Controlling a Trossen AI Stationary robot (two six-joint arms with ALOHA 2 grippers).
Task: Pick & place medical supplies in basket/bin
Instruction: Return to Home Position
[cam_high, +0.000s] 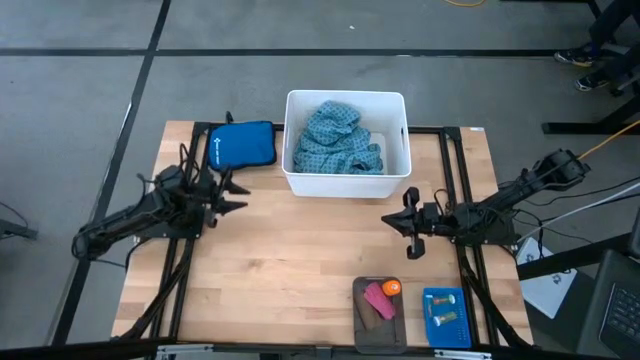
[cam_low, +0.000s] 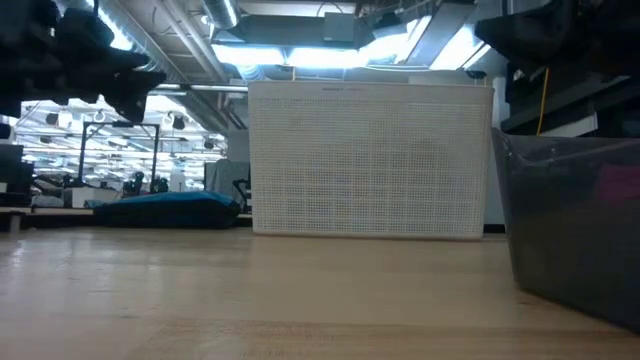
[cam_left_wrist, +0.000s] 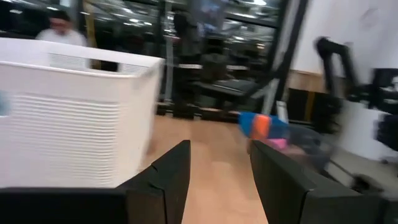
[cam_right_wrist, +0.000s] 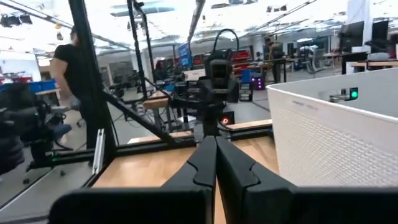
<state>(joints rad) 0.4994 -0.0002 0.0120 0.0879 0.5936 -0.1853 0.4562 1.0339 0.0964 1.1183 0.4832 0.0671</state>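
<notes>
The white tub (cam_high: 345, 178) stands at the table's far middle with the teal dotted cloth (cam_high: 338, 140) lying inside it. A dark-grey tray (cam_high: 361, 320) near the front edge holds a pink piece (cam_high: 378, 302) and an orange piece (cam_high: 391, 288). Beside it, a small blue basket (cam_high: 446, 298) holds tiny tan pieces (cam_high: 445, 318). My left gripper (cam_high: 240, 196) hovers open left of the tub, with nothing between its fingers (cam_left_wrist: 168, 177). My right gripper (cam_high: 386, 220) hovers shut and empty right of the table's middle, in front of the tub.
A royal-blue zip pouch (cam_high: 242, 145) lies left of the tub. Bare wood stretches between the two grippers and toward the front left. Beyond the table, a person (cam_right_wrist: 65, 62) stands in the room. In the low view the tub (cam_low: 370, 160) fills the middle.
</notes>
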